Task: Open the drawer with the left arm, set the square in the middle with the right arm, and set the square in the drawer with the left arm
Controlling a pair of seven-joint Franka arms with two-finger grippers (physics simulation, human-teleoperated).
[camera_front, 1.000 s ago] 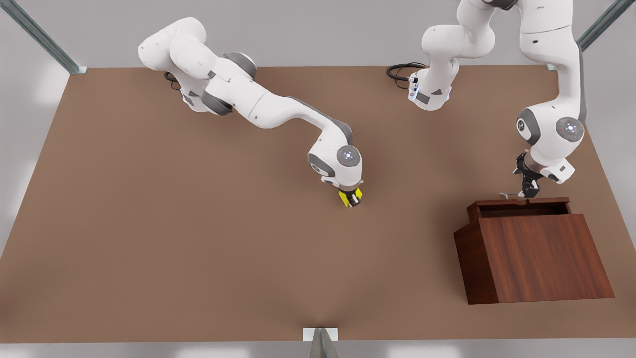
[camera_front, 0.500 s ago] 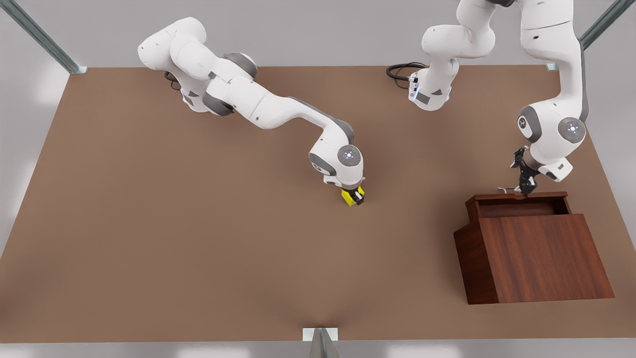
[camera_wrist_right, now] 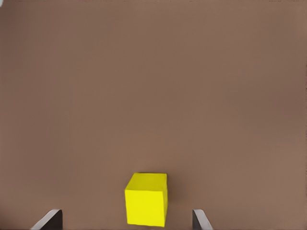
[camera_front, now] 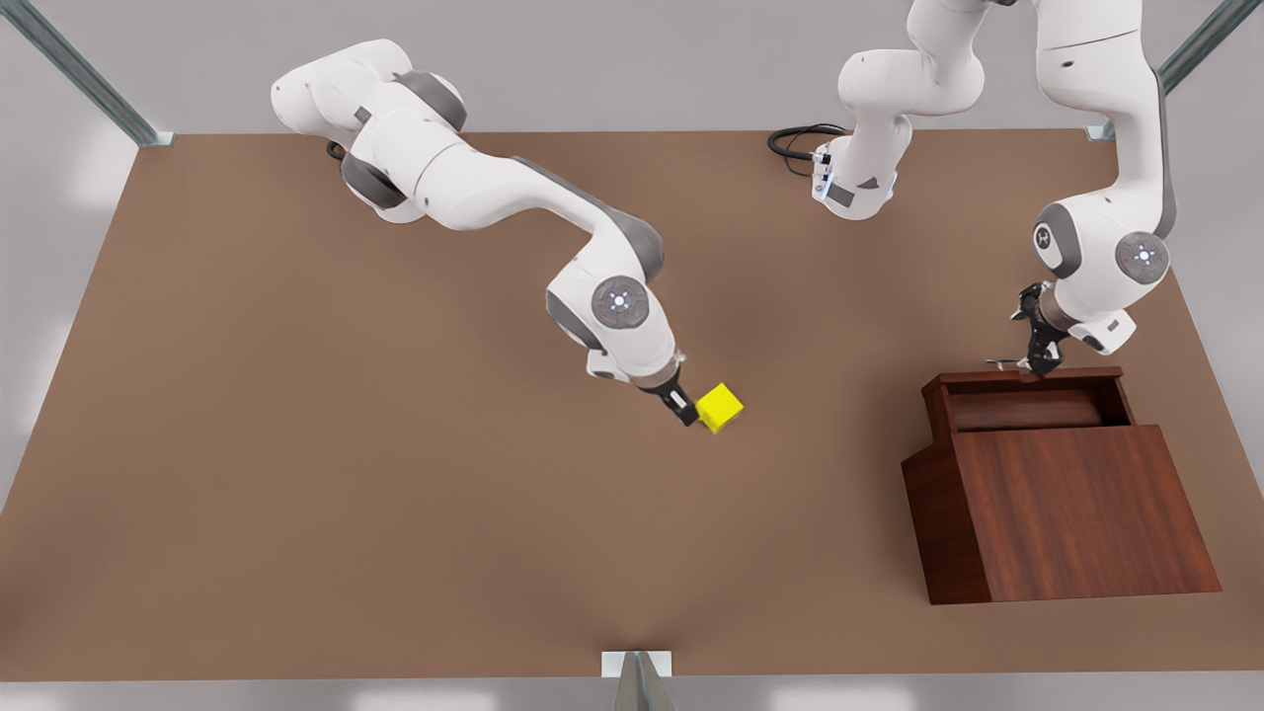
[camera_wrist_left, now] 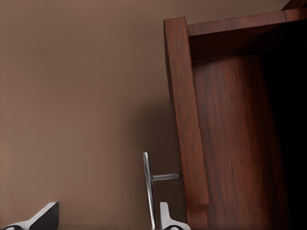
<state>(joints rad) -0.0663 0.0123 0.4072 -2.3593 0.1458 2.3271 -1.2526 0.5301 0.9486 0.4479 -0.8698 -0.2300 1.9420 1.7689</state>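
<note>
The yellow cube (camera_front: 720,407) sits free mid-frame, our right gripper (camera_front: 681,406) wide open beside it, our left gripper (camera_front: 1037,357) spread around the drawer (camera_front: 1027,407) handle (camera_wrist_left: 149,189); we might bump the cube away.

No legible text, label, brand, number or sign is found on any surface. The arms' round joint caps (camera_front: 619,301) carry small light markings, too fine to read as characters. The wooden box (camera_front: 1062,494) shows wood grain alone.
</note>
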